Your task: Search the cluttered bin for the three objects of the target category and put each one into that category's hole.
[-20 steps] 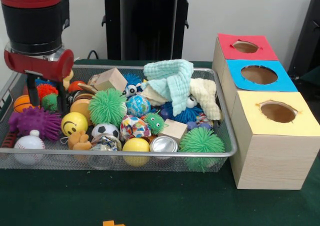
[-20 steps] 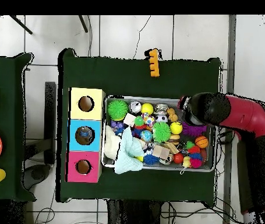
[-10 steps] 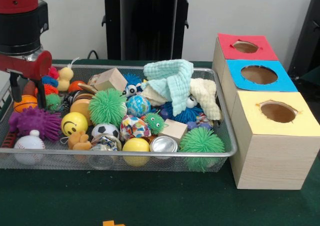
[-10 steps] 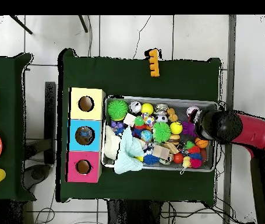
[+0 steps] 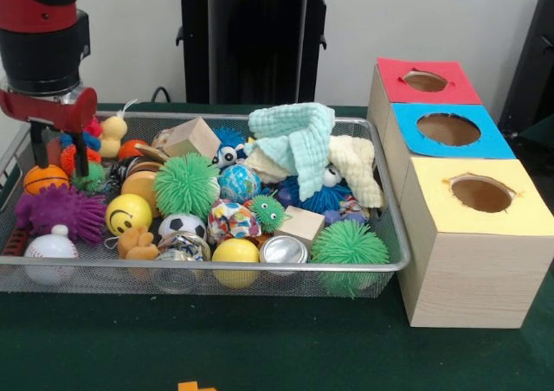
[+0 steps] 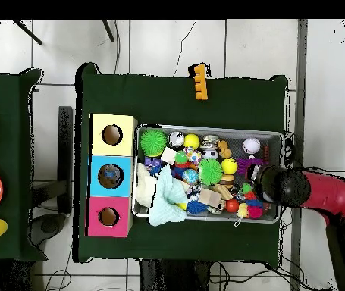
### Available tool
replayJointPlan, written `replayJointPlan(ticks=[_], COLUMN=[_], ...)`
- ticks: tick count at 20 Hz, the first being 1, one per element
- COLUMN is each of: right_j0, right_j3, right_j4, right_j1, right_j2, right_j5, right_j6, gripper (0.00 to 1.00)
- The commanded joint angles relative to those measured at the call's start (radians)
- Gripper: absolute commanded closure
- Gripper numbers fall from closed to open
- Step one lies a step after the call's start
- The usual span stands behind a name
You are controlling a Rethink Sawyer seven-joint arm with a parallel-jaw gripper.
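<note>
Front view shows the cluttered bin (image 5: 199, 274), a silver wire-mesh basket, on the green table (image 5: 286, 348) with three wooden boxes just beside its right end: the yellow-topped box (image 5: 476, 235) nearest the camera, then the blue-topped box (image 5: 446, 131) and the red-topped box (image 5: 424, 84) behind it, each with a round hole facing up, presumably set close so a picked toy has only a short way to go. The gripper (image 5: 52, 153) hangs over the bin's far left corner, its dark fingers reaching down among the toys next to the orange basketball (image 5: 43, 179), with the little yellow duck (image 5: 112, 133) close by; the jaws are open and hold nothing. This low, upright stance over that corner looks like probing the heap for a target. Half a second ago the gripper stood a little further out over the bin's left rim; it now sits slightly further in over the toys, and the overhead view shows the arm (image 6: 323, 193) shifted accordingly along the bin's edge. The toys, the mint cloth (image 5: 299, 140) and the boxes lie unchanged.
</note>
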Motion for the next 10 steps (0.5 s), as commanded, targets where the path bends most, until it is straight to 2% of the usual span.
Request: replayJointPlan(ticks=[1, 10], right_j0=[-0.072, -0.194], right_j3=[0.193, 0.311], right_j4=[-0.135, -0.275], right_j1=[-0.004, -0.003], right_j2=[0.076, 0.049], right_j5=[-0.086, -0.188], right_j6=[-0.295, -0.267], gripper=[0.0, 0.0])
